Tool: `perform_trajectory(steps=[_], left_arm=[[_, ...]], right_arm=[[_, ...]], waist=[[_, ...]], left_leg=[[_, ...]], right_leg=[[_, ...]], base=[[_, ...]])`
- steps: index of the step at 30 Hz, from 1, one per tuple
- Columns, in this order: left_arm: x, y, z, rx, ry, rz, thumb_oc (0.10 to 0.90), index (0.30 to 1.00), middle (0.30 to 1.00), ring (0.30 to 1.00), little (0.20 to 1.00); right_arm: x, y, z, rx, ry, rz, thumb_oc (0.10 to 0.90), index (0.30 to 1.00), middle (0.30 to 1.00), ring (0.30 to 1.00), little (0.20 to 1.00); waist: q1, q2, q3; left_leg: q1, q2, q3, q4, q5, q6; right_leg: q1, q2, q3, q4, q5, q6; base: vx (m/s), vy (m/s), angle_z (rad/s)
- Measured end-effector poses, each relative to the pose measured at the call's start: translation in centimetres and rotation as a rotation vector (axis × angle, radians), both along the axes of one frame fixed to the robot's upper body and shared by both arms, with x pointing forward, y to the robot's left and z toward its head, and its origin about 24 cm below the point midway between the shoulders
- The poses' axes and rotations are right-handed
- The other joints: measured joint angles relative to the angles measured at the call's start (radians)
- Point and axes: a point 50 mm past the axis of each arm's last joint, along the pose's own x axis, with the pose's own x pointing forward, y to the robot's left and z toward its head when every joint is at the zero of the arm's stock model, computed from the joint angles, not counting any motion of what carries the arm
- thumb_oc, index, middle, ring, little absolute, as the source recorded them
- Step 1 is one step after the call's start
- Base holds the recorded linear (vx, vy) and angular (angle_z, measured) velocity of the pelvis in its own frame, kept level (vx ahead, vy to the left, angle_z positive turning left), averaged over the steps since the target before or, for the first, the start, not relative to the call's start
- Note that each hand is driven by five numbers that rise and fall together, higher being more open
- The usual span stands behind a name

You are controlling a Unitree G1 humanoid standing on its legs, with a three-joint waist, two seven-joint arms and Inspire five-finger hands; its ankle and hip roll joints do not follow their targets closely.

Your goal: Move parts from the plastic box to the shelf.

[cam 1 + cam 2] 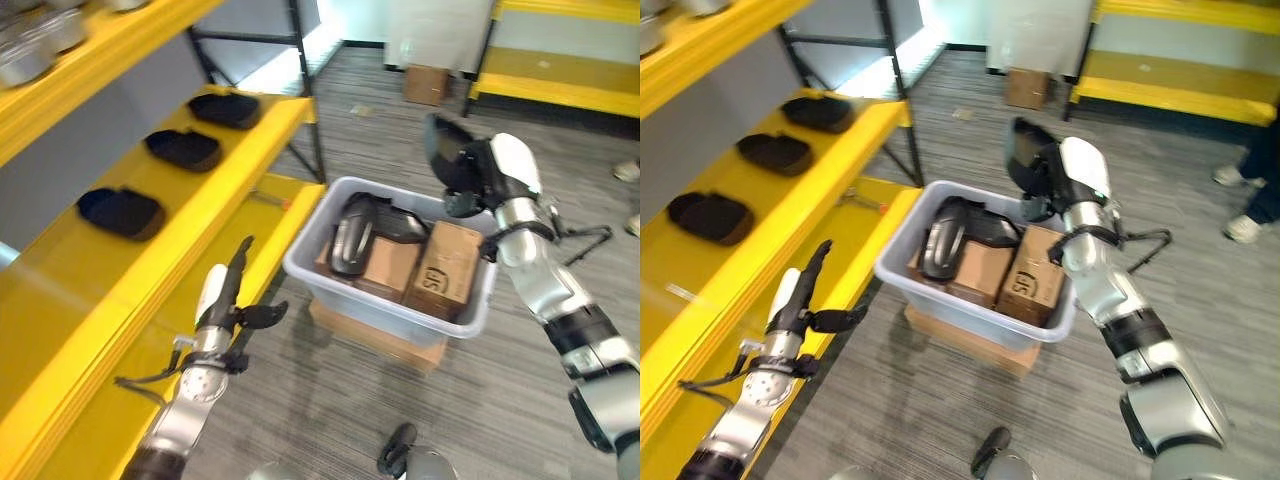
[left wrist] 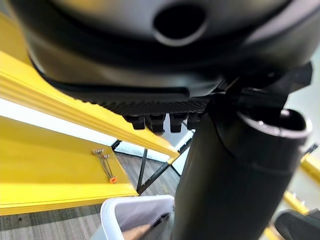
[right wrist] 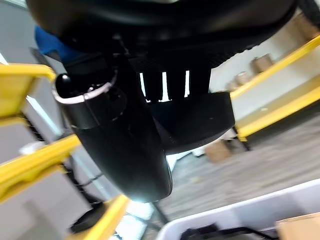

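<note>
Grey plastic box (image 1: 390, 290) sits on a flat cardboard slab on the floor, holding brown cartons and a black curved part (image 1: 352, 235) along its shelf-side wall. From the left eye, the right hand (image 1: 450, 150) is clenched round another black part above the box's far rim, while the left hand (image 1: 235, 290) hangs released, fingers straight, beside the yellow metal shelf (image 1: 200, 215), where three black parts line the edge. Right wrist view: fingers curled over that dark part.

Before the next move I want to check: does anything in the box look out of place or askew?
Nothing looks damaged or spilled. In the plastic box a black part lies tilted across the cardboard boxes.
</note>
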Motion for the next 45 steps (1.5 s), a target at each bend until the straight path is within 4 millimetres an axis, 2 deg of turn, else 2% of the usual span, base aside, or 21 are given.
perform_trajectory(steps=[1, 3, 6, 10, 11, 12, 13, 14, 15, 16, 21, 26, 32, 36, 38, 39, 40, 41, 42, 44, 45], left_arm=[[0.0, -0.2, 0.5, 0.009, -0.02, -0.017, 0.9, 1.0, 1.0, 1.0, 1.0], [-0.3, 0.2, 0.3, 0.012, -0.013, -0.004, 0.9, 1.0, 1.0, 1.0, 1.0], [-1.0, 1.3, -0.4, 0.047, 0.025, 0.014, 0.9, 1.0, 1.0, 1.0, 1.0], [-1.7, 2.7, -0.9, 0.073, 0.051, 0.055, 0.9, 1.0, 1.0, 1.0, 1.0], [-2.3, 3.3, -1.3, 0.078, 0.065, 0.076, 0.9, 1.0, 1.0, 1.0, 1.0], [-2.3, 3.6, -1.2, 0.082, 0.064, 0.087, 0.9, 1.0, 1.0, 1.0, 1.0], [-2.9, 4.0, -1.5, 0.1, 0.075, 0.098, 0.9, 1.0, 1.0, 1.0, 1.0], [-4.2, 4.6, -1.9, 0.102, 0.086, 0.127, 0.9, 1.0, 1.0, 1.0, 1.0], [-4.8, 6.2, -1.8, 0.131, 0.096, 0.179, 0.9, 1.0, 1.0, 1.0, 1.0], [-5.1, 7.3, -1.4, 0.14, 0.085, 0.221, 0.9, 1.0, 1.0, 1.0, 1.0], [-5.5, 9.1, -0.4, 0.168, 0.057, 0.287, 0.9, 1.0, 1.0, 1.0, 1.0], [-5.5, 9.0, -0.5, 0.202, 0.054, 0.286, 0.9, 1.0, 1.0, 1.0, 1.0], [-6.1, 9.6, -0.5, 0.211, 0.06, 0.308, 0.9, 1.0, 1.0, 1.0, 1.0], [-5.9, 9.3, -0.1, 0.208, 0.04, 0.295, 0.9, 1.0, 1.0, 1.0, 1.0], [-5.4, 8.7, 0.0, 0.204, 0.03, 0.272, 0.9, 1.0, 1.0, 1.0, 1.0], [-5.0, 8.4, 0.2, 0.205, 0.019, 0.257, 0.9, 1.0, 1.0, 1.0, 1.0], [-5.0, 8.5, 0.2, 0.208, 0.017, 0.262, 0.9, 1.0, 1.0, 1.0, 1.0], [-5.1, 8.6, 0.0, 0.205, 0.022, 0.274, 0.9, 1.0, 1.0, 1.0, 1.0], [-4.9, 8.5, -0.2, 0.206, 0.029, 0.273, 0.9, 1.0, 1.0, 1.0, 1.0], [-4.2, 7.6, -0.2, 0.213, 0.029, 0.223, 0.9, 1.0, 1.0, 1.0, 1.0], [-3.9, 7.2, 0.0, 0.215, 0.019, 0.2, 0.9, 1.0, 1.0, 1.0, 1.0]], right_arm=[[0.0, -0.2, -0.2, 0.009, 0.011, -0.007, 0.4, 0.3, 0.3, 0.3, 0.3], [-0.1, 0.2, -0.1, 0.055, -0.017, 0.005, 0.4, 0.3, 0.3, 0.3, 0.3], [-0.5, 0.5, -0.8, 0.07, -0.013, 0.018, 0.4, 0.3, 0.3, 0.3, 0.3], [-0.3, 1.3, -2.0, 0.111, 0.019, 0.028, 0.4, 0.3, 0.3, 0.3, 0.3], [-0.4, 2.5, -3.2, 0.121, 0.054, 0.059, 0.4, 0.3, 0.3, 0.3, 0.3], [-0.4, 2.8, -3.4, 0.132, 0.056, 0.065, 0.4, 0.3, 0.3, 0.3, 0.3], [-0.6, 2.5, -3.9, 0.15, 0.067, 0.049, 0.4, 0.3, 0.3, 0.3, 0.3], [-1.1, 2.0, -5.1, 0.158, 0.102, 0.019, 0.4, 0.3, 0.3, 0.3, 0.3], [-1.1, 2.8, -5.0, 0.167, 0.088, 0.045, 0.4, 0.3, 0.3, 0.3, 0.3], [-1.1, 3.8, -5.0, 0.195, 0.076, 0.078, 0.4, 0.3, 0.3, 0.3, 0.3], [-0.9, 6.3, -4.9, 0.223, 0.066, 0.17, 0.4, 0.3, 0.3, 0.3, 0.3], [-1.1, 6.9, -3.5, 0.181, 0.013, 0.192, 0.4, 0.3, 0.3, 0.3, 0.3], [-0.3, 9.0, -1.2, 0.061, -0.051, 0.275, 0.4, 0.3, 0.3, 0.3, 0.3], [0.1, 8.5, -1.6, 0.012, -0.033, 0.24, 0.4, 0.3, 0.3, 0.3, 0.3], [0.2, 7.7, -1.9, -0.029, -0.012, 0.213, 0.4, 0.3, 0.3, 0.3, 0.3], [0.2, 7.1, -1.8, -0.059, -0.006, 0.2, 0.4, 0.3, 0.3, 0.3, 0.3], [0.2, 7.1, -1.8, -0.07, -0.004, 0.205, 0.4, 0.3, 0.3, 0.3, 0.3], [0.1, 7.2, -1.6, -0.086, -0.012, 0.228, 0.4, 0.3, 0.3, 0.3, 0.3], [0.0, 7.2, -1.4, -0.103, -0.027, 0.239, 0.4, 0.3, 0.3, 0.3, 0.3], [0.0, 6.9, -1.2, -0.124, -0.03, 0.233, 0.4, 0.3, 0.3, 0.3, 0.3], [0.0, 6.6, -1.1, -0.14, -0.032, 0.223, 0.4, 0.3, 0.3, 0.3, 0.3]], waist=[[0.015, -0.004, -0.004], [0.067, 0.01, -0.012], [0.108, 0.014, -0.014], [0.169, 0.003, -0.011], [0.179, -0.026, 0.007], [0.189, -0.044, 0.013], [0.208, -0.063, 0.015], [0.208, -0.097, 0.001], [0.241, -0.134, -0.013], [0.255, -0.152, -0.021], [0.264, -0.198, -0.051], [0.247, -0.209, -0.058], [0.272, -0.216, -0.062], [0.275, -0.213, -0.061], [0.243, -0.205, -0.055], [0.215, -0.187, -0.042], [0.218, -0.189, -0.043], [0.219, -0.189, -0.042], [0.201, -0.17, -0.034], [0.181, -0.143, -0.015], [0.178, -0.142, -0.009]], left_leg=[[0.013, -0.029, 0.002, -0.075, -0.023, 0.017], [0.011, -0.044, -0.01, -0.151, -0.053, 0.034], [-0.032, -0.061, -0.059, -0.162, -0.075, 0.044], [-0.059, -0.09, -0.058, -0.186, -0.096, 0.043], [-0.053, -0.135, -0.079, -0.213, -0.094, 0.055], [-0.06, -0.142, -0.082, -0.212, -0.096, 0.063], [-0.068, -0.153, -0.089, -0.205, -0.107, 0.078], [-0.06, -0.176, -0.12, -0.192, -0.121, 0.087], [-0.074, -0.204, -0.132, -0.158, -0.139, 0.11], [-0.114, -0.219, -0.158, -0.096, -0.177, 0.126], [-0.119, -0.262, -0.182, -0.067, -0.215, 0.158], [-0.119, -0.274, -0.182, -0.067, -0.224, 0.158], [-0.138, -0.256, -0.176, 0.013, -0.267, 0.159], [-0.187, -0.263, -0.21, 0.077, -0.316, 0.198], [-0.2, -0.291, -0.285, 0.081, -0.307, 0.211], [-0.209, -0.301, -0.323, 0.076, -0.292, 0.223], [-0.197, -0.308, -0.344, 0.047, -0.285, 0.239], [-0.186, -0.325, -0.35, 0.012, -0.267, 0.251], [-0.176, -0.321, -0.365, -0.01, -0.255, 0.254], [-0.145, -0.327, -0.397, -0.065, -0.224, 0.249], [-0.153, -0.337, -0.421, -0.069, -0.221, 0.244]], right_leg=[[-0.04, 0.006, 0.054, 0.013, 0.006, 0.008], [-0.063, 0.013, 0.053, 0.02, 0.015, 0.012], [-0.087, -0.035, 0.037, 0.083, 0.01, 0.028], [-0.098, -0.066, 0.017, 0.091, 0.036, 0.025], [-0.063, -0.086, -0.003, 0.046, 0.072, 0.057], [-0.058, -0.088, -0.004, 0.021, 0.09, 0.07], [-0.022, -0.101, -0.035, 0.005, 0.109, 0.126], [0.043, -0.122, -0.082, -0.023, 0.142, 0.102], [0.055, -0.131, -0.048, -0.067, 0.184, 0.118], [0.082, -0.143, -0.046, -0.094, 0.224, 0.127], [0.139, -0.163, -0.075, -0.176, 0.342, 0.122], [0.158, -0.161, -0.075, -0.204, 0.355, 0.137], [0.156, -0.158, -0.061, -0.21, 0.357, 0.14], [0.158, -0.204, -0.039, -0.159, 0.38, 0.159], [0.156, -0.259, 0.048, -0.037, 0.382, 0.158], [0.113, -0.249, 0.209, 0.027, 0.353, 0.194], [0.078, -0.218, 0.359, 0.026, 0.289, 0.267], [0.029, -0.18, 0.509, 0.029, 0.226, 0.296], [0.022, -0.109, 0.666, -0.023, 0.165, 0.302], [0.018, -0.044, 0.674, -0.158, 0.143, 0.288], [0.004, -0.041, 0.664, -0.208, 0.151, 0.284]], base=[[0.1, 0.163, 0.99], [0.04, 0.155, 0.28], [-0.05, 0.158, 0.46], [-0.01, 0.18, 0.29], [0.01, 0.189, 0.43], [0.03, 0.19, 0.68], [0.06, 0.203, 0.93], [0.06, 0.156, 1.11], [0.06, 0.175, 1.14], [0.06, 0.165, 0.8], [0.02, 0.12, 0.34], [-0.01, 0.097, 0.02], [-0.02, 0.115, -0.08], [0.01, 0.074, 0.26], [0.05, -0.009, 1.07], [0.16, 0.034, 1.12], [0.16, 0.021, 0.61], [0.08, -0.043, 0.33], [0.01, -0.062, 0.27], [0.07, -0.171, 0.58], [0.12, -0.293, 0.87]])
